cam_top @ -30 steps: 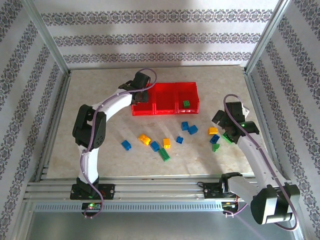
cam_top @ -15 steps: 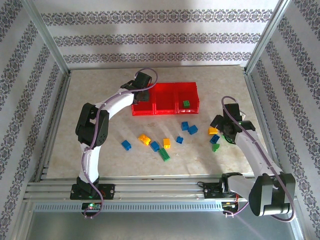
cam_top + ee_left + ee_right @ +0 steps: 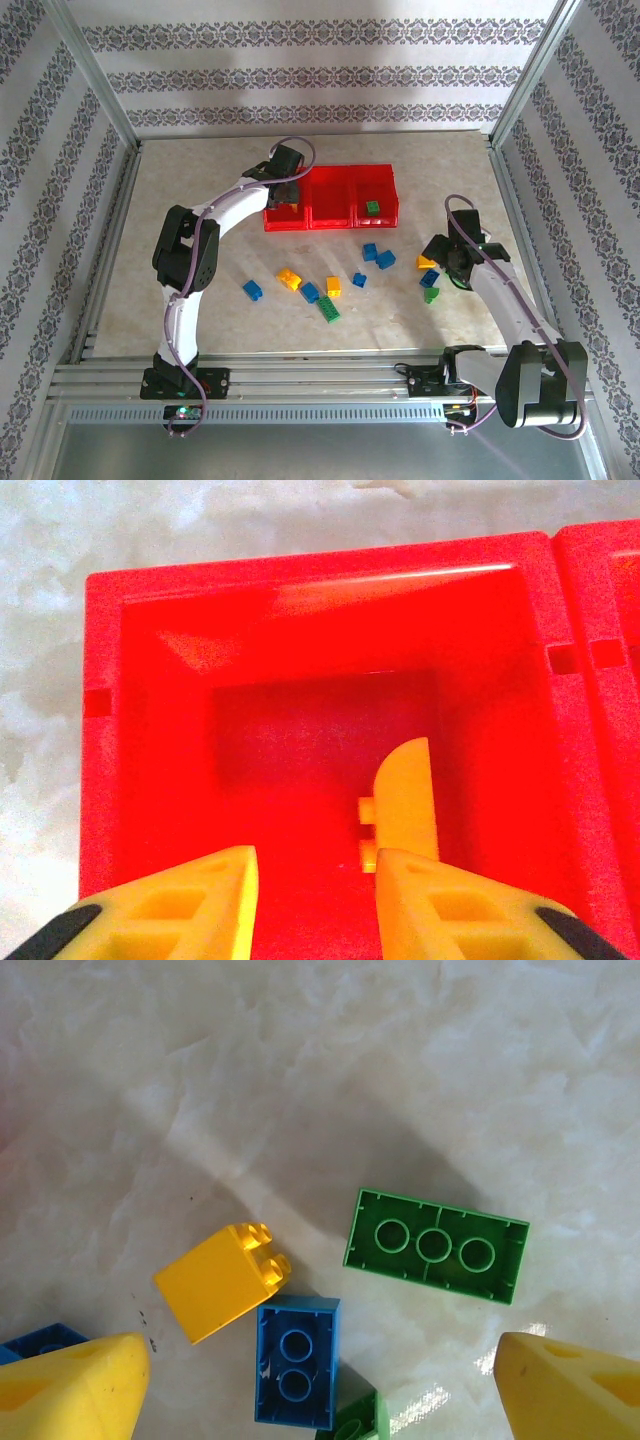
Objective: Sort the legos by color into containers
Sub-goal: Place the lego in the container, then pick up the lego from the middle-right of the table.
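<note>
My left gripper [image 3: 315, 865] hangs over the left one of the three joined red containers [image 3: 283, 216]. Its jaws stand a little apart with nothing between them. A yellow lego [image 3: 405, 800] stands on end inside that bin [image 3: 300, 570], just past the right fingertip. A green lego [image 3: 372, 207] lies in the right bin. My right gripper [image 3: 320, 1360] is open wide above a cluster of a yellow lego [image 3: 220, 1280], a blue one [image 3: 296, 1360] and an upturned green one [image 3: 436, 1245]. In the top view the right gripper [image 3: 440, 262] is at the table's right side.
More loose legos lie in front of the bins: five blue [image 3: 252, 290], two yellow [image 3: 333, 286] and one green. Another green piece [image 3: 355, 1425] peeks from under the blue one. The metal frame post [image 3: 515, 210] runs close on the right.
The left jaws have parted and the yellow lego now sits free in the left bin. The right gripper has moved lower over the cluster at the right.
</note>
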